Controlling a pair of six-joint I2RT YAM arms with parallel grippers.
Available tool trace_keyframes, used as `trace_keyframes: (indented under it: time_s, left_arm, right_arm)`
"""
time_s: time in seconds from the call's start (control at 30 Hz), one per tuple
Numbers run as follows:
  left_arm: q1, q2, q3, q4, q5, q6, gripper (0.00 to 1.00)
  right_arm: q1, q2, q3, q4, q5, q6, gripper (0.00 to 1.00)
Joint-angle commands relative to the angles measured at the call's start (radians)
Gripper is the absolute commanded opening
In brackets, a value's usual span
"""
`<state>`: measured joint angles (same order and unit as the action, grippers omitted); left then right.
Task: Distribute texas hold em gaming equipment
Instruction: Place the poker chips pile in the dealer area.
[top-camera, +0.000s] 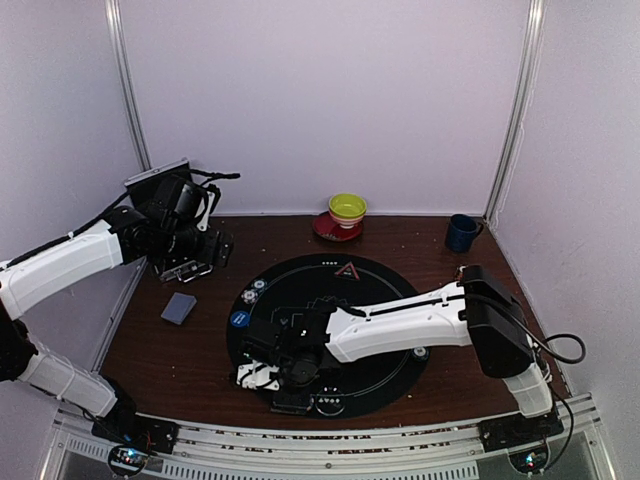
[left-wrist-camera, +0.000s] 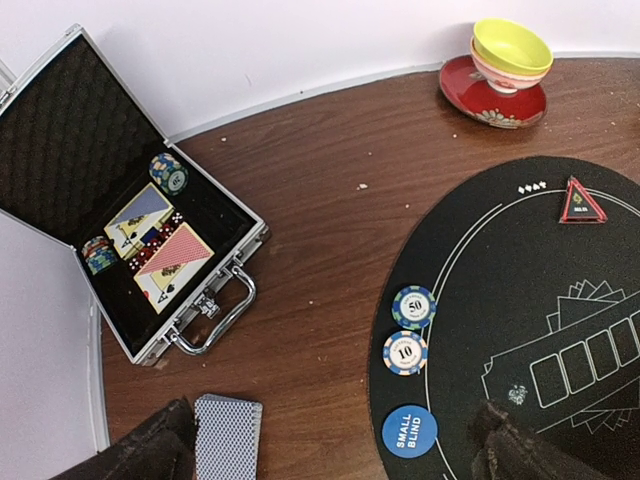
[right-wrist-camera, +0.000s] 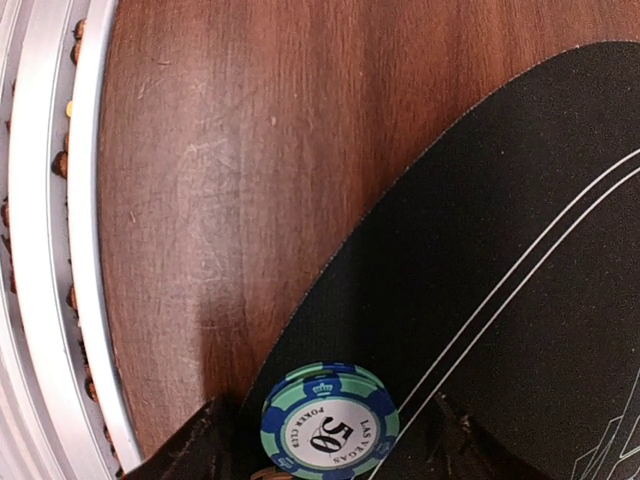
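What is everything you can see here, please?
Case: one, silver, open, far left.
Cased cards: two piles, in case.
Cased chips: two stacks, in case.
Card deck: one, blue-backed, left of mat.
Mat: one, black, round, centre.
Striped chips: two, blue-white, mat's left edge.
Green chip: one, green-blue, mat's near edge.
Button: one, blue, mat's left edge.
Triangle marker: one, red, mat's far side.
Bowls: two, yellow-green in white-pink, on saucer.
Saucer: one, red, far edge.
Mug: one, dark blue, far right.
Left hand: one, dark, open, near deck.
Right hand: one, dark, open, straddling green chip.
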<state>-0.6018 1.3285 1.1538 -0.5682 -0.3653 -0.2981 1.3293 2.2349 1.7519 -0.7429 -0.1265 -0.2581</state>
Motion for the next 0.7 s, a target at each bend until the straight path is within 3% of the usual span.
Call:
trace_keyframes:
  time_s: [0.0,0.37,0.67]
  left_arm:
    - [0.007,0.007,-0.005,0.051,0.008,0.002,0.98]
    - [0.008,0.024,-0.008,0.053,0.022,0.005,0.98]
    - [0.009,0.053,-0.007,0.053,0.068,0.011,0.98]
  right_arm:
    - [0.006,-0.026,0.040,-0.023,0.027,-0.001,0.73]
    - [-0.045,-0.253,-0.005,-0.033,0.198,-0.014,0.92]
    - [-0.344,-0.455,-0.121,0.007,0.203,-0.004,1.00]
